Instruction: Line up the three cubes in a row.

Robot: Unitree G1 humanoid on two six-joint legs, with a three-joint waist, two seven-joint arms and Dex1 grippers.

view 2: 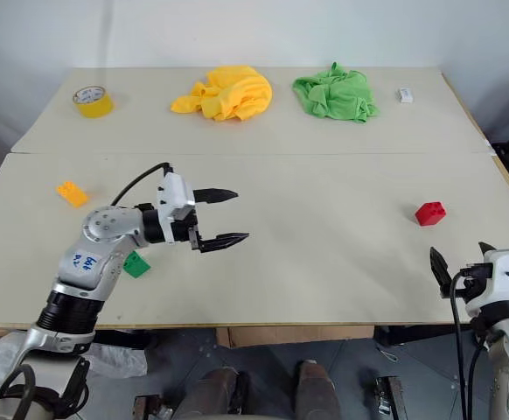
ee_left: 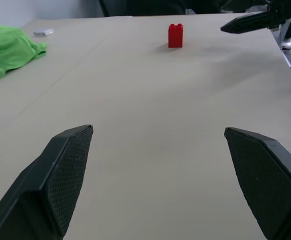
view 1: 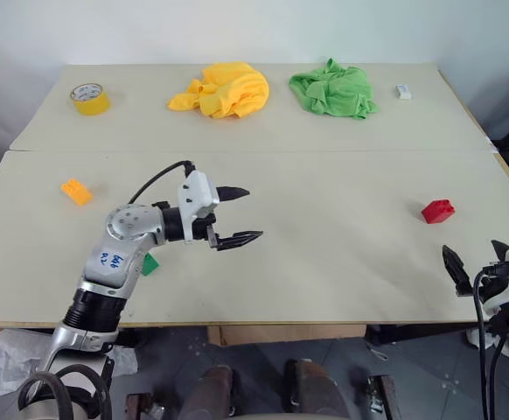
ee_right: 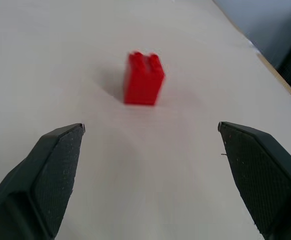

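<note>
Lying well apart on the pale worktop [view 1: 324, 262]: three small studded plastic cubes — orange-yellow [view 1: 76, 191] far left, green [view 2: 135, 264] under the left arm, red [view 1: 437, 211] far right. Left pincer [view 1: 240, 214] spread, empty; right pincer [view 2: 458, 260] spread near red.

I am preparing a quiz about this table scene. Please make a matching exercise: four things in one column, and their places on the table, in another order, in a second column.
Things:
1. red block
2. orange block
3. green block
4. tape roll

Places:
A. far left corner of the table
B. near the front edge, beside the left arm
C. right side, just ahead of the right end effector
D. left side, in the middle depth of the table

Pairs: 1-C, 2-D, 3-B, 4-A
</note>
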